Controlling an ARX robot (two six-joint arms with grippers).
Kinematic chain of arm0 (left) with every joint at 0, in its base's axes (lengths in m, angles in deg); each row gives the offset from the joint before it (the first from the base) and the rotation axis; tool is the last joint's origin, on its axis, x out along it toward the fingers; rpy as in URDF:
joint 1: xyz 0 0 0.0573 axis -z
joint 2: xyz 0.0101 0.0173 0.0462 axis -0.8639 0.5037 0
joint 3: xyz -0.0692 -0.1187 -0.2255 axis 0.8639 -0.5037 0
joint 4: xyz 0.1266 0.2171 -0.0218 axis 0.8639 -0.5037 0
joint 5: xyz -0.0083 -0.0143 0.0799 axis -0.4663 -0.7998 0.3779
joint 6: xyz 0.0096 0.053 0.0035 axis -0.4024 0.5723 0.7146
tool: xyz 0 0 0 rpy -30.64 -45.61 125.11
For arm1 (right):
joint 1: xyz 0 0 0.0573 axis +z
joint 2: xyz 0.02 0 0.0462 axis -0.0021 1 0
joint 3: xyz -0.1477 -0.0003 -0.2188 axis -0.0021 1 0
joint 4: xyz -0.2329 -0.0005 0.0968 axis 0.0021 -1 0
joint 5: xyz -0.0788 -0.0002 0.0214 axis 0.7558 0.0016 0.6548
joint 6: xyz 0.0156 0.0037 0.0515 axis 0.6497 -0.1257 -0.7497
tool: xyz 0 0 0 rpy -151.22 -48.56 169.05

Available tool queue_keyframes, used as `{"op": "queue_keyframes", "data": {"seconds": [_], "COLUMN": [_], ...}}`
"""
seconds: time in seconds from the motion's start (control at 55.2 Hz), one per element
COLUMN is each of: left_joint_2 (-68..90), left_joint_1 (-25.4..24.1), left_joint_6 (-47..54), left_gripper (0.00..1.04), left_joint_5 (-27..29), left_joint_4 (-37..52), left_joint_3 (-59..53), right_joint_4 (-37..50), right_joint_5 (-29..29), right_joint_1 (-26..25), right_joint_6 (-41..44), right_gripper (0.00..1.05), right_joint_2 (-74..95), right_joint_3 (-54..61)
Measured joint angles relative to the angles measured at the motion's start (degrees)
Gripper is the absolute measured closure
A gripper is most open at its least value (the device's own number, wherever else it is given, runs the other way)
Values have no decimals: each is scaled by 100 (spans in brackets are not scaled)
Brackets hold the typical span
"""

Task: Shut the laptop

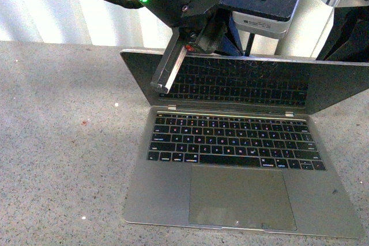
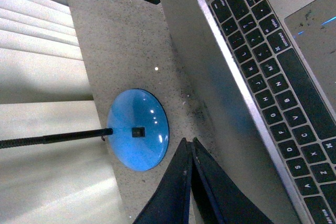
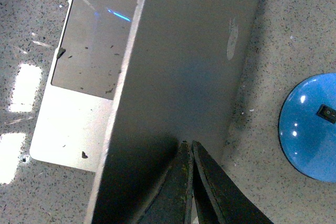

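1. Shows the laptop (image 1: 242, 200) open on the speckled surface (image 1: 57, 142), just beyond the tips of the left pincer (image 2: 188, 144) and the right pincer (image 3: 189, 145), with the lid (image 3: 184, 66) leaning forward over the black keyboard (image 1: 233, 145).
2. Finds the left pincer with fingers pressed together, gripping nothing, tips over the surface just beside the lid's outer face.
3. Finds the right pincer likewise pinched closed and empty, tips right at the lid's outer face; cannot tell whether touching.
4. Places the apple logo (image 3: 231, 43) on the lid a little beyond the right pincer's tips, and the trackpad (image 3: 94, 40) further off, past the lid's edge.
5. Places a blue disc (image 2: 138, 129) with a thin dark rod (image 2: 52, 139) on the surface close to the left pincer's tips, on the side away from the laptop.
6. Shows, from the front, one silver finger (image 1: 168, 67) across the upper left of the screen (image 1: 242, 79); cannot tell which arm's.
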Motion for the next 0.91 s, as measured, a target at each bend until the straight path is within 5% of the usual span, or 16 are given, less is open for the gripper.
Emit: {"op": "queue_keyframes", "data": {"seconds": [0.905], "left_joint_2": [-310], "left_joint_1": [181], "left_joint_6": [-411], "left_gripper": [101], "left_joint_5": [269], "left_joint_4": [542], "left_joint_3": [-1322], "right_joint_4": [887], "right_joint_5": [-306], "right_joint_1": [367], "right_joint_6": [-201], "right_gripper": [102], "right_joint_2": [-339], "right_joint_3": [1488]}}
